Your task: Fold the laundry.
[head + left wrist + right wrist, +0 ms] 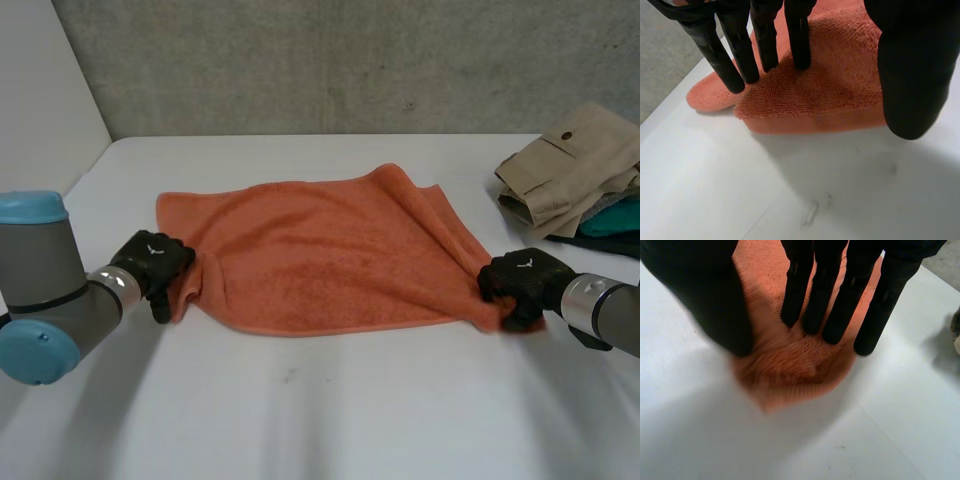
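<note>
Orange towel (320, 255) lies spread mid-desk (330, 410), with a rumpled ridge near its 3 o'clock edge. Left hand (152, 262) at the towel's 8 o'clock corner, right hand (520, 282) at the 4 o'clock corner. Both have straight fingers, tips on cloth, thumb apart, not clamped. Step looks like securing near corners for the first fold. Next: spread the towel out, right near corner toward 5 o'clock. Folded pile (575, 165) at 2 o'clock.
</note>
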`<act>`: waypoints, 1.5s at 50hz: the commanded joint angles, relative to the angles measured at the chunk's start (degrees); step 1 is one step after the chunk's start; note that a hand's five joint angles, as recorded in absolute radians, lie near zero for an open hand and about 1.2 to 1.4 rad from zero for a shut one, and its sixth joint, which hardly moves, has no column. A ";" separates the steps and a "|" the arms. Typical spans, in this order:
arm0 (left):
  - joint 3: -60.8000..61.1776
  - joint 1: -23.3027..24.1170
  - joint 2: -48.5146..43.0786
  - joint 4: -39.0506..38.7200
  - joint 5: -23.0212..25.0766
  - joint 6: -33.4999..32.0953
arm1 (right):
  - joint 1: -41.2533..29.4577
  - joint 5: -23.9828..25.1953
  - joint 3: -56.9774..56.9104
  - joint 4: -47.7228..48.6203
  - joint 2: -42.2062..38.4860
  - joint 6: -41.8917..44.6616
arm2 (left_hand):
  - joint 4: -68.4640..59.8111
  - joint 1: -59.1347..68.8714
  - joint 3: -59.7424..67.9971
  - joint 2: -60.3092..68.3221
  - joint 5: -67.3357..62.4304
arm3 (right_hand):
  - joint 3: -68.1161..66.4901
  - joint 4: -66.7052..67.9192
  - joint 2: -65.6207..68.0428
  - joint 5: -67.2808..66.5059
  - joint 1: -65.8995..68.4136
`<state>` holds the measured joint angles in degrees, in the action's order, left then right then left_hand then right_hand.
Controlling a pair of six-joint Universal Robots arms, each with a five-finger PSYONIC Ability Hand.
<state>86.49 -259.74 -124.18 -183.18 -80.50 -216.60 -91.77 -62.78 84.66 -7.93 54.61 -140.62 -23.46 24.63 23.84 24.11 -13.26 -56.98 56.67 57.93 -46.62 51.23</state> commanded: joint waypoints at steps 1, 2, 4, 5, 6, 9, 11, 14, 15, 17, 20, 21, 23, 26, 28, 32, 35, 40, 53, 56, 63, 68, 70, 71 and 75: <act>-1.94 0.99 -1.77 -0.16 -1.33 0.13 | -0.43 -0.15 0.24 -0.15 0.50 -1.32 | -53.79 52.62 53.41 53.14 -53.99 | -23.02 23.33 22.07 -23.38 28.77; -2.03 0.90 -1.51 -0.16 -1.68 0.22 | -0.34 -0.24 0.24 -0.24 0.76 -1.50 | -56.52 55.34 56.13 55.86 -56.71 | -23.02 23.33 22.07 -23.38 28.77; -1.77 0.55 -0.11 0.19 -2.55 0.57 | 0.27 -0.33 0.68 -1.11 2.33 -1.33 | -56.54 55.37 56.16 55.89 -56.74 | -23.02 23.33 22.07 -23.38 28.77; -1.50 0.46 0.68 0.37 -2.65 0.74 | 0.62 -0.33 0.94 -1.55 3.13 -1.15 | -56.54 55.37 56.16 55.89 -56.74 | -23.02 23.33 22.07 -23.38 28.77; -1.15 0.20 1.56 0.54 -2.73 1.01 | 1.06 -0.42 1.21 -2.25 4.01 -0.89 | -56.54 55.37 56.16 55.89 -56.74 | -23.02 23.33 22.07 -23.38 28.77; 2.00 -1.47 6.13 2.12 -2.56 0.92 | 2.55 -0.50 2.09 -6.91 7.35 2.62 | -56.54 55.37 56.16 55.89 -56.74 | -23.02 23.33 22.07 -23.38 28.77; 3.68 -2.52 8.67 3.00 -2.30 0.05 | 3.69 -0.59 2.44 -10.33 8.84 6.04 | -56.54 55.37 56.16 55.89 -56.74 | -23.02 23.33 22.07 -23.38 28.77; 8.32 -4.63 15.69 7.90 -1.33 -5.73 | 6.33 -2.16 3.05 -19.97 11.65 16.03 | -56.54 55.37 56.16 55.89 -56.74 | -23.02 23.33 22.07 -23.38 28.77; 8.69 -5.07 16.42 8.97 -1.33 -6.72 | 6.68 -2.87 3.23 -22.54 12.19 18.43 | -56.54 55.37 56.16 55.89 -56.74 | -23.02 23.33 22.07 -23.38 28.77; 10.71 -6.91 18.44 13.01 -0.98 -10.40 | 8.00 -5.16 3.41 -30.36 13.42 25.46 | -56.54 55.37 56.16 55.89 -56.74 | -23.02 23.33 22.07 -23.38 28.77; 11.33 -9.99 18.53 17.41 0.33 -14.10 | 8.36 -6.31 3.41 -35.22 14.04 29.97 | -56.54 55.37 56.16 55.89 -56.74 | -23.02 23.33 22.07 -23.38 28.77; 10.98 -10.96 18.53 17.94 2.26 -14.19 | 7.58 -5.96 3.32 -33.92 13.69 28.40 | -56.54 55.37 56.16 55.89 -56.74 | -23.02 23.33 22.07 -23.38 28.77; 10.19 -10.97 18.10 17.25 4.81 -13.24 | 6.25 -5.78 2.97 -31.98 13.16 26.02 | -46.40 45.23 46.02 45.75 -46.60 | -23.02 23.33 22.07 -23.38 28.77; 7.91 -10.53 15.55 15.93 8.68 -7.63 | 4.23 -5.51 1.92 -23.48 11.85 17.17 | -2.10 0.92 1.71 1.44 -2.29 | -23.02 23.33 22.07 -23.38 28.77; 7.38 -10.00 14.76 15.75 9.30 -5.07 | 3.61 -5.51 1.56 -20.30 10.96 13.46 | -0.89 -0.29 0.51 0.24 -1.09 | -23.02 23.33 22.07 -23.38 28.77; 6.59 -6.58 12.13 13.65 10.45 1.61 | 1.51 -6.83 -0.02 -13.08 9.21 3.18 | 2.31 -3.49 -2.70 -2.97 2.12 | -23.02 23.33 22.07 -23.38 28.77; 6.24 -4.30 9.76 11.19 9.66 1.36 | 0.63 -7.97 -0.63 -11.32 8.42 0.27 | 2.81 -3.99 -3.20 -3.47 2.62 | -23.02 23.33 22.07 -23.38 28.77; 3.60 -0.34 4.48 6.79 5.36 0.13 | -0.69 -8.59 -1.43 -10.70 7.36 -0.09 | 4.66 -5.84 -5.05 -5.32 4.47 | -23.02 23.33 22.07 -23.38 28.77; -9.05 7.66 -5.63 5.99 -3.26 -0.75 | -0.87 -8.33 -1.34 -10.44 6.74 0.08 | 5.35 -6.53 -5.73 -6.00 5.16 | -23.02 23.33 22.07 -23.38 28.77; -10.90 8.89 -6.86 5.99 -3.88 -0.66 | -0.70 -8.33 -1.07 -10.44 6.74 0.34 | 2.50 -3.67 -2.88 -3.15 2.30 | -23.02 23.33 22.07 -23.38 28.77; -15.38 10.74 -9.24 5.47 -8.71 0.66 | -0.17 -8.24 0.33 -10.35 6.65 0.35 | -48.73 47.55 48.34 48.07 -48.92 | -23.02 23.33 22.07 -23.38 28.77; -16.44 9.78 -7.14 4.76 -13.36 2.76 | 0.71 -8.15 1.56 -10.35 7.18 0.26 | -56.54 55.37 56.16 55.89 -56.74 | -23.02 23.33 22.07 -23.38 28.77; -15.75 9.17 -4.95 5.20 -14.07 3.55 | 1.23 -8.06 1.82 -10.70 7.88 0.00 | -56.54 55.37 56.16 55.89 -56.74 | -23.02 23.33 22.07 -23.38 28.77; -15.39 8.99 -4.06 5.38 -14.07 3.56 | 1.50 -8.06 2.00 -10.70 8.32 -0.09 | -56.54 55.37 56.16 55.89 -56.74 | -23.02 23.33 22.07 -23.38 28.77; -12.32 6.97 1.38 6.26 -11.44 3.73 | 2.56 -7.19 2.88 -12.89 11.57 -0.36 | -56.54 55.37 56.16 55.89 -56.74 | -1.84 2.15 0.89 -2.20 7.59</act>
<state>70.96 -250.52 -129.06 -177.91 -93.80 -213.40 -90.44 -70.76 86.58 -18.79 62.94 -140.69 -68.35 66.13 67.86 68.30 -56.04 -64.94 65.32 64.69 -56.00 51.95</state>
